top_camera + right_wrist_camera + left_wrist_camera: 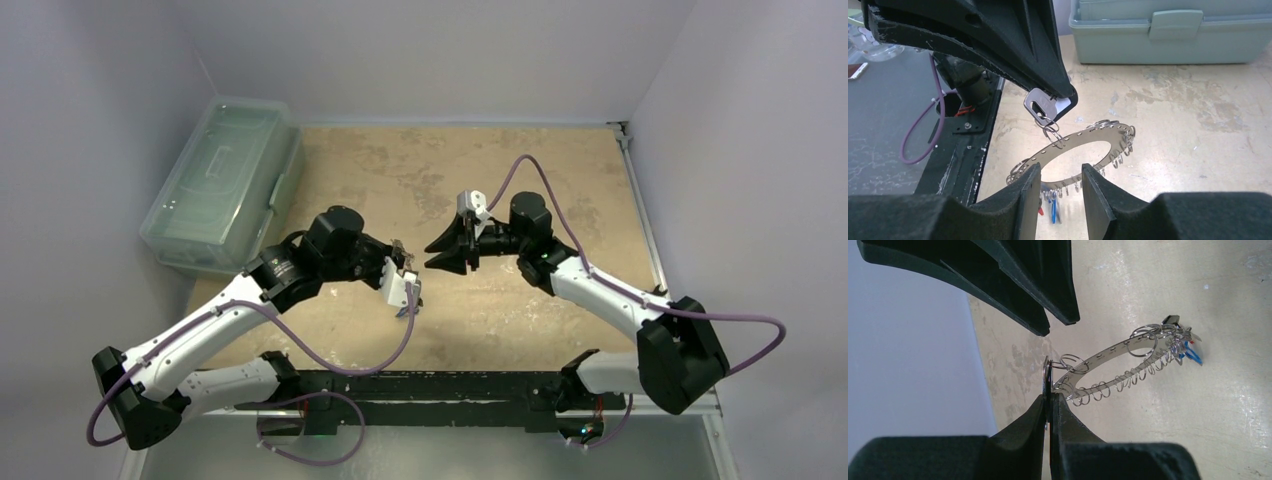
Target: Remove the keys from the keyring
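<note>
Thin silvery keyring, tilted; keys bunched at one end

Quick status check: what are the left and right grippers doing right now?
Left gripper: shut on a key that is linked to the keyring.
Right gripper: open, holding nothing.

Silvery keyring, silver key, black fingers, mottled beige table, translucent pale-green box, purple cables
</note>
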